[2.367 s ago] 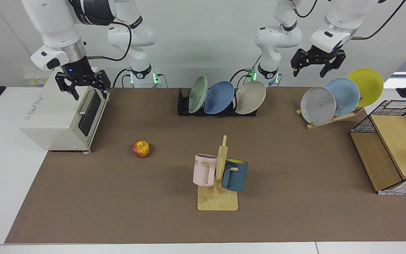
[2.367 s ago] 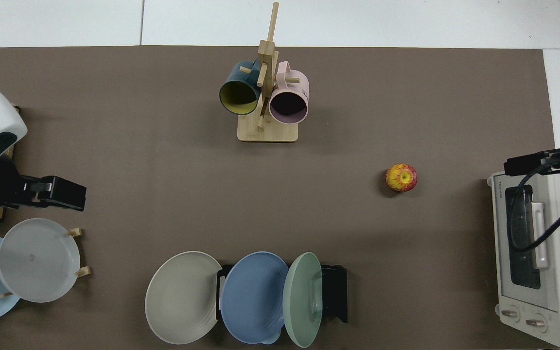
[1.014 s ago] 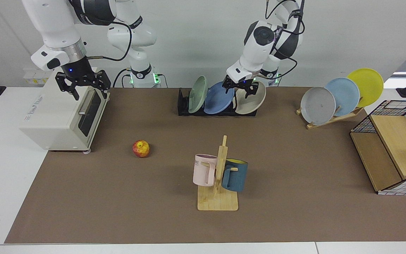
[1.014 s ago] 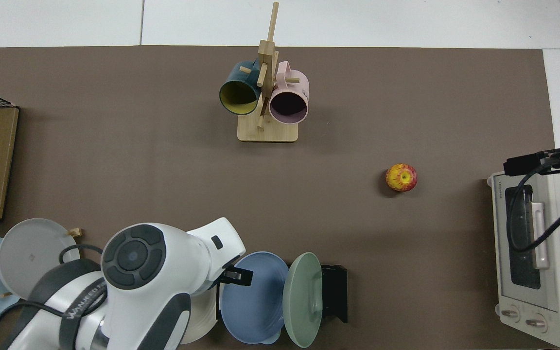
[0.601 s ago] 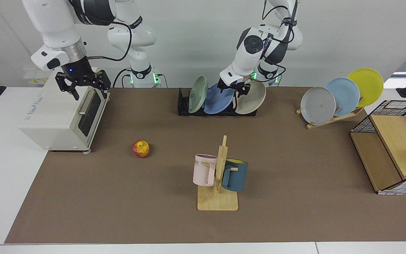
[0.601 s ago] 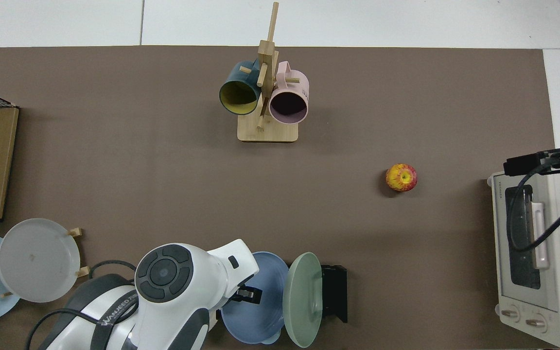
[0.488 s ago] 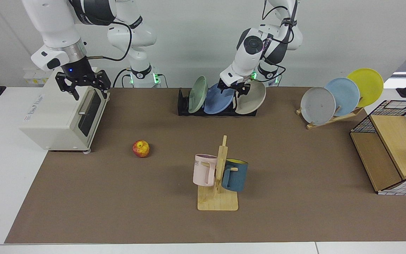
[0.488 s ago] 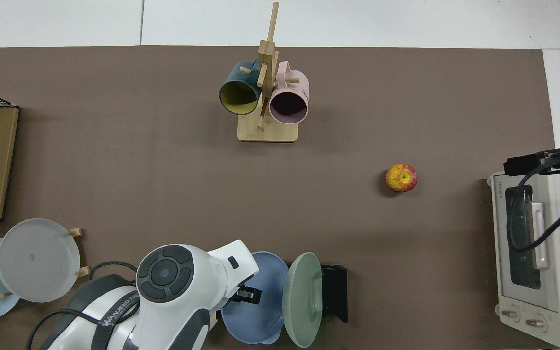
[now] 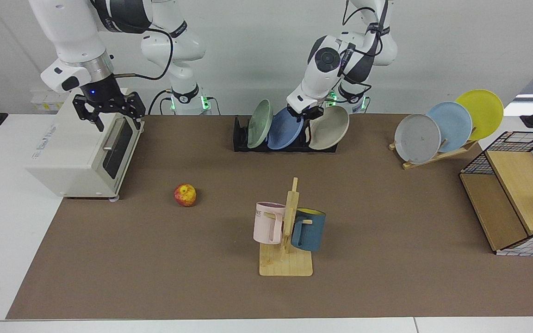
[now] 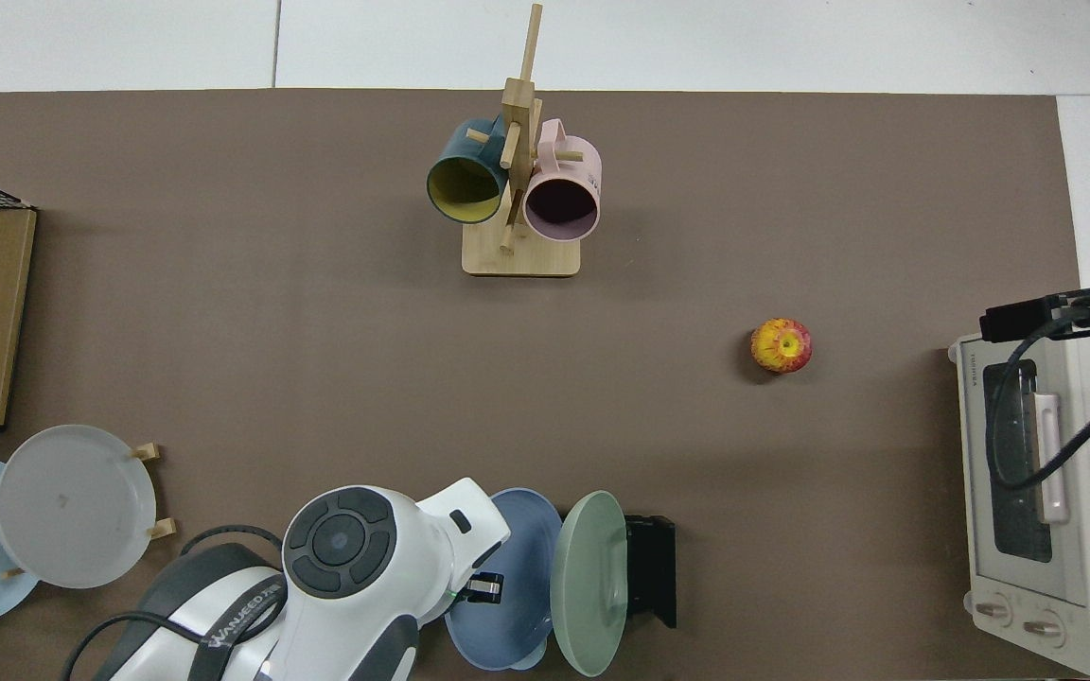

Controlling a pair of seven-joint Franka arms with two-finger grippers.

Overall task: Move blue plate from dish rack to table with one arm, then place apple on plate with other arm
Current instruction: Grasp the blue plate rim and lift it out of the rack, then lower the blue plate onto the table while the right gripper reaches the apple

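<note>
White wall and a white tabletop covered by a wide brown mat, the table [image 9: 377,240], make up the scene, with both arm bases at its far edge.

The left gripper [image 9: 306,115] sits at the upper rim of the round, glossy periwinkle-blue plate [image 9: 284,132], on the side that faces the beige plate [image 9: 329,128]. In the top view the left arm's white wrist covers the fingers, and the facing view does not settle it either, so I cannot tell whether they pinch the rim or merely straddle it. The blue plate stands on edge in the middle slot of the low black slotted dish rack [image 9: 241,138], between a pale green plate [image 9: 259,123] and the beige one, directly under the gripper.

The right gripper [image 9: 108,113] hangs with its fingers spread above the top front edge of a cream toaster oven [image 9: 79,148]; that arm waits there. The small red apple with yellow patches [image 9: 185,194] lies on the mat in front of the oven, well apart from both grippers and from the rack.

Nearer the camera stands a wooden mug tree [image 9: 287,240] with a pink mug [image 9: 268,222] and a dark teal mug [image 9: 309,229]. A light wooden plate stand [image 9: 433,157] beside the rack holds a grey plate [image 9: 417,138], a sky-blue plate [image 9: 451,125] and a yellow plate [image 9: 481,112].
</note>
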